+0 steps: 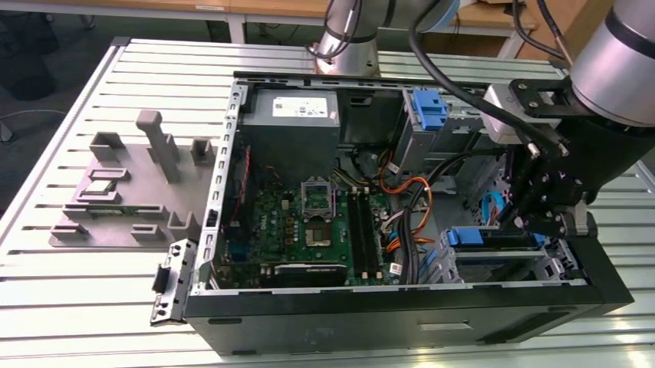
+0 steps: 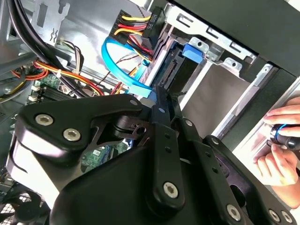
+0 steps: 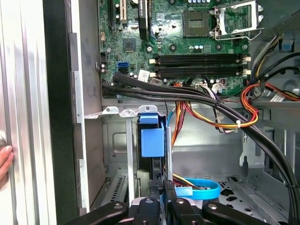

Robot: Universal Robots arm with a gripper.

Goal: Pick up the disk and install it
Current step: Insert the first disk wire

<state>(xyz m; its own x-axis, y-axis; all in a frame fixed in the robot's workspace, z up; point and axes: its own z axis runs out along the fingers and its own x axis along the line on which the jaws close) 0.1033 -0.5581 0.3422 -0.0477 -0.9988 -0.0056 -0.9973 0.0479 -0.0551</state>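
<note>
The disk (image 1: 465,236) stands on edge in the drive cage (image 1: 501,264) at the case's front corner, on the exterior view's right. Its bright blue carrier tab (image 3: 152,140) shows in both wrist views, with the dark edge of the disk (image 2: 174,70) below it. My gripper (image 1: 548,228) hangs just behind the disk's outer end. The fingers (image 3: 154,197) lie close together, and my gripper (image 3: 163,190) looks shut. From the second wrist view my gripper (image 2: 160,91) points at the disk's edge. I cannot tell whether it touches the disk.
The open case holds a green motherboard (image 1: 307,222), a grey power-supply box (image 1: 291,111) and an upright blue bracket (image 1: 428,111). Black and coloured cables (image 3: 211,101) and a blue flat cable (image 2: 117,61) cross beside the cage. A hand (image 2: 281,140) rests outside the case wall. A grey parts fixture (image 1: 113,199) lies on the exterior view's left.
</note>
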